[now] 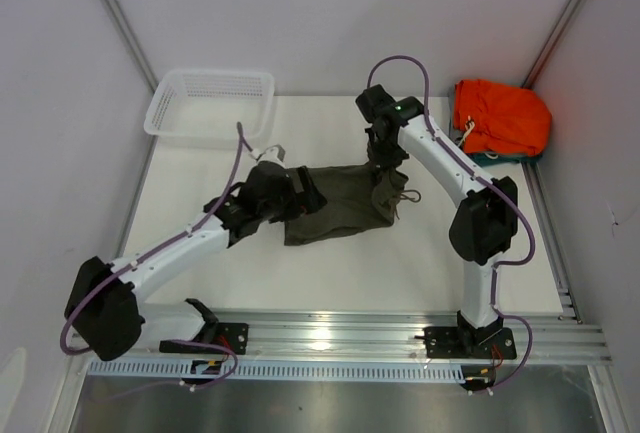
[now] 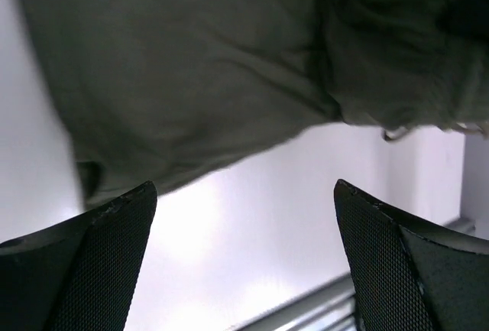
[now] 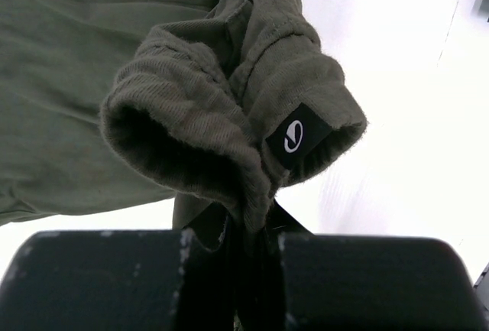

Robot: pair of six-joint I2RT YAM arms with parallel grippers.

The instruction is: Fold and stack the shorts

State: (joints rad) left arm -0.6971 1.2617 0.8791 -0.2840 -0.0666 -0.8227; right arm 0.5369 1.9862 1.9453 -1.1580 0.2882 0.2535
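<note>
On white table (image 1: 350, 273), olive shorts (image 1: 335, 208).

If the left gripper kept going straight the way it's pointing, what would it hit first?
Probably the shorts: the open left gripper faces their near edge, though bare table lies just below, and depth is unclear.

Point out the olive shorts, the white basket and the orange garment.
olive shorts (image 1: 335, 211): top external view, middle of the flat cloth between the two arms.
white basket (image 1: 212, 101): top external view, its bare mesh floor.
orange garment (image 1: 505, 118): top external view, middle of the bundle at the far right.
</note>
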